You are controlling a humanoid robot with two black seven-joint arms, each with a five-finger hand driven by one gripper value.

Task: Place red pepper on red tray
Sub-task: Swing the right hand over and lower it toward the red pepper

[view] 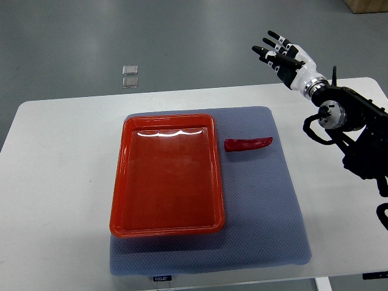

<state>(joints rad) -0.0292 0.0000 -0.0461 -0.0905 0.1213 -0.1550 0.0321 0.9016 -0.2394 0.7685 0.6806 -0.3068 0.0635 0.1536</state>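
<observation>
The red pepper (248, 144) lies flat on the blue-grey mat (267, 212), just beside the right rim of the red tray (120, 182) and apart from it by a narrow strip of mat. It is long and slightly curved, its blunt end toward the tray and its thin tip pointing right. Nothing touches it.

The red tray sits on the left half of the same mat, its long sides running away from the robot. Light glares off its far end, and its floor holds nothing.

The mat covers the middle of the white table (54, 182), with bare tabletop showing to either side.

The right hand (285, 57) hovers well apart from the pepper, up beyond the far right corner of the mat and past the table's far edge. Its fingers (270, 43) are stretched out and spread, pointing up and to the left, and they hold nothing. Its dark arm (354, 130) enters from the right edge.

On the grey floor (73, 42) behind the table lie 2 small clear squares (130, 76), 1 just above the other.
</observation>
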